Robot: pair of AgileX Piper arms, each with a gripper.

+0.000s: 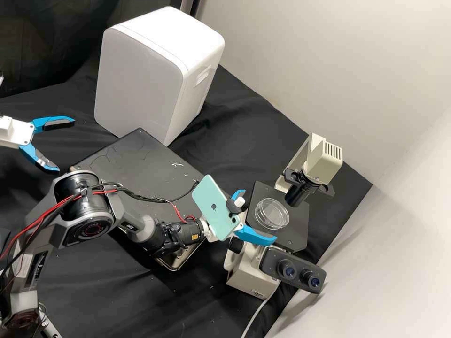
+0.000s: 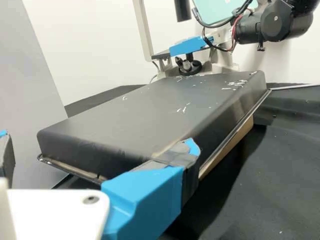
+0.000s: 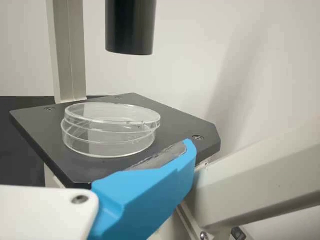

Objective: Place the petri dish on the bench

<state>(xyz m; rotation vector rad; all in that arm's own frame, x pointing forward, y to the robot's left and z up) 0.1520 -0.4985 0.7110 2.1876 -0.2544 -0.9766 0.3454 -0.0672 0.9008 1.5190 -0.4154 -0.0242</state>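
Observation:
A clear, lidded petri dish (image 1: 271,213) sits on the black stage (image 1: 296,234) of a microscope, under its dark lens barrel (image 1: 297,193). My right gripper (image 1: 257,216) is open at the stage's near-left edge, one blue finger in front of the dish, not touching it. In the right wrist view the petri dish (image 3: 111,129) lies just beyond my blue finger (image 3: 150,190), on the stage (image 3: 195,132). My left gripper (image 1: 65,145) hangs open at the far left, holding nothing.
A black-covered flat tray (image 1: 141,164) lies between the arms; it is the tray (image 2: 150,125) in front of my left finger (image 2: 150,200). A white box (image 1: 155,70) stands behind it. The microscope's eyepieces (image 1: 298,274) jut out near the bench's front right corner. Bare black bench lies behind the microscope.

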